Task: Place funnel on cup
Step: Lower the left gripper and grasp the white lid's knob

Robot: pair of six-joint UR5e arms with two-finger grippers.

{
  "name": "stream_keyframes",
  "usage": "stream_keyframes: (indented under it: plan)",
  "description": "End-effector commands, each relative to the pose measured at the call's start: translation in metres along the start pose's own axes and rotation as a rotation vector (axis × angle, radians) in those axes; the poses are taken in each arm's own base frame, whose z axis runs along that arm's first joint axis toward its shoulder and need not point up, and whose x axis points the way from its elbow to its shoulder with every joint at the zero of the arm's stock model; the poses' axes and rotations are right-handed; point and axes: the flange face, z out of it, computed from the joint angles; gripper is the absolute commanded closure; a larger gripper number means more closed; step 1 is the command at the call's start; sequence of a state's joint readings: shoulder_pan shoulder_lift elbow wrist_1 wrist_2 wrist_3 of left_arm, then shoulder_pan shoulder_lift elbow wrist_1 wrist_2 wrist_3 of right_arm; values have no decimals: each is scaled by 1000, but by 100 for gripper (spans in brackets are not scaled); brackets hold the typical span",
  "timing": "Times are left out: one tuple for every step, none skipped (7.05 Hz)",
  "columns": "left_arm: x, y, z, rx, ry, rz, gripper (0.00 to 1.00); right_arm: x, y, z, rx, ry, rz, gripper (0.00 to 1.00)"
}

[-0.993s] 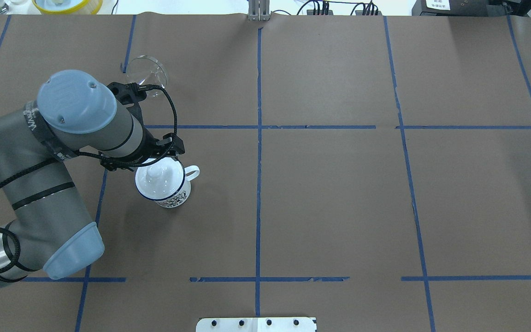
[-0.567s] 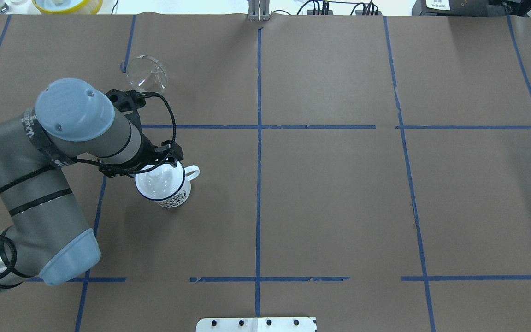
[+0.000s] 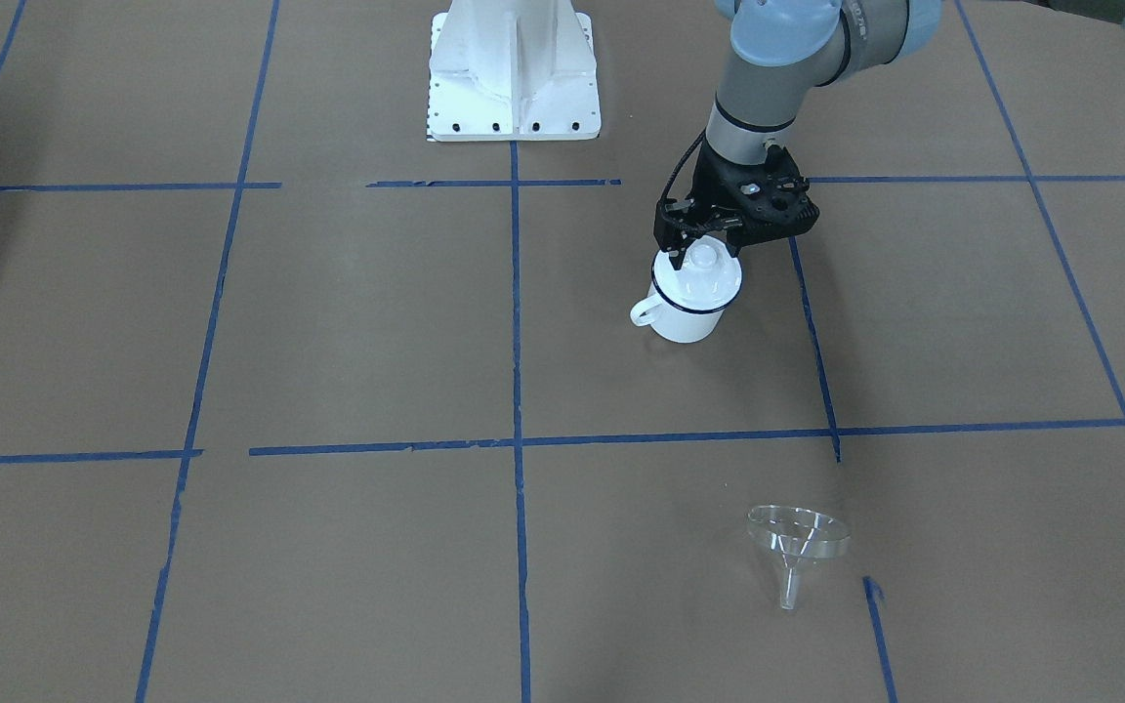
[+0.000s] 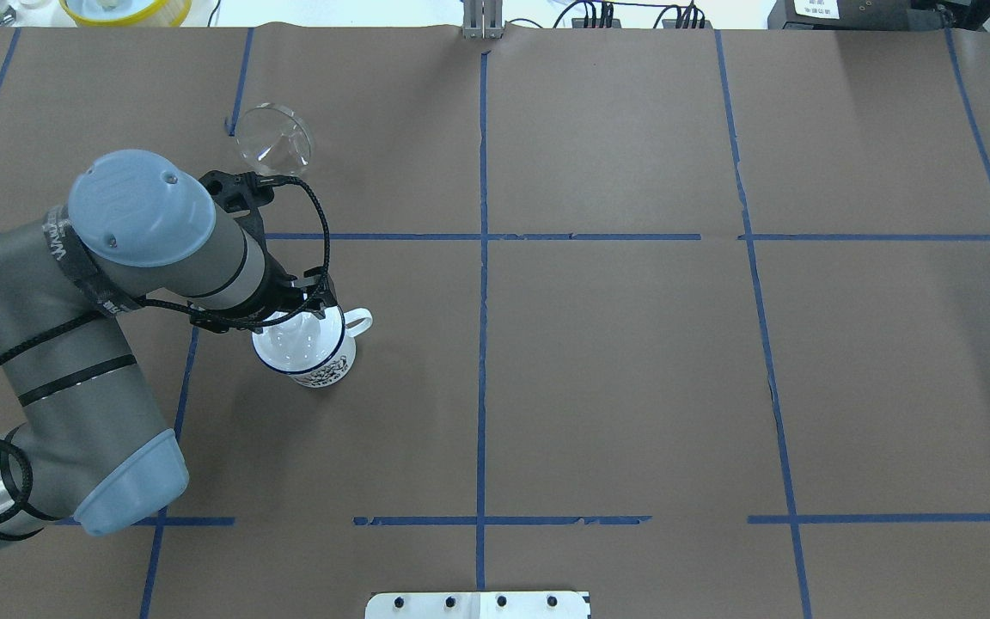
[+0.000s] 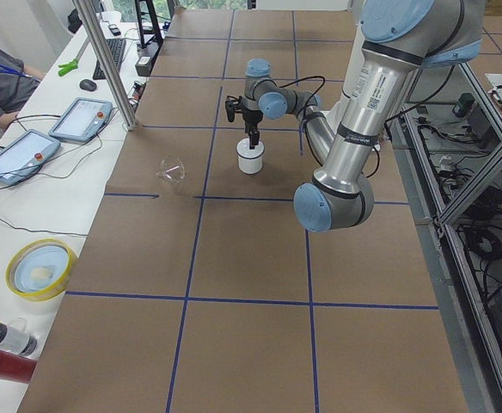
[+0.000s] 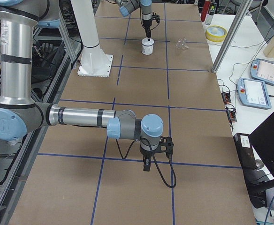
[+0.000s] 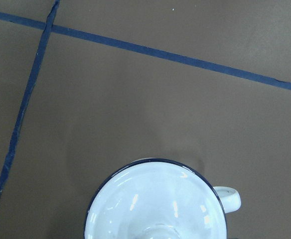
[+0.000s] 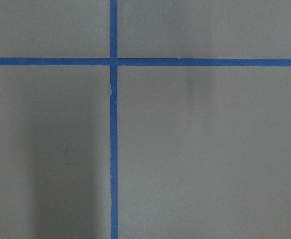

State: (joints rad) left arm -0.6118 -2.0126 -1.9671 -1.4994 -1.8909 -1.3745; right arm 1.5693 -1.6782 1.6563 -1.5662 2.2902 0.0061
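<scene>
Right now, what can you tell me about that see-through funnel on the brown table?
The small clear plastic-looking funnel has a wide round cone top and a thin short stem. It looks empty. It lies tipped on its side on the brown paper table cover, with the stem pointing away from the robot. It sits close beside a blue tape line and well apart from the white lidded mug. Only the paper touches it.

Left arm (image 4: 48,284) of grey metal tubes, round light-blue joint caps (image 4: 138,202) with small screws, black band (image 4: 74,258) with white lettering, black braided cable (image 4: 324,223) looping to black left gripper (image 3: 704,252), white bolted base (image 3: 514,68), top centre.
</scene>
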Motion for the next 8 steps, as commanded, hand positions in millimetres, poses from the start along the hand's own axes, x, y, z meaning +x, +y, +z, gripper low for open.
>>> stream_keyframes:
  plan:
    - [0, 1, 0, -1, 2, 3, 36, 0, 0, 0, 0, 0, 0, 0]
    - [1, 1, -2, 0, 6, 4, 35, 0, 0, 0, 0, 0, 0, 0]
    - [1, 2, -4, 0, 9, 5, 51, 0, 0, 0, 0, 0, 0, 0]
    - [2, 3, -7, 0, 15, 7, 86, 0, 0, 0, 0, 0, 0, 0]
    - [2, 4, -9, 1, 18, 8, 100, 0, 0, 0, 0, 0, 0, 0]
    - [2, 4, -9, 1, 19, 9, 100, 0, 0, 0, 0, 0, 0, 0]
    - [2, 5, -15, 3, 26, 13, 100, 0, 0, 0, 0, 0, 0, 0]
    - [-1, 6, -35, 16, 48, 22, 100, 0, 0, 0, 0, 0, 0, 0]
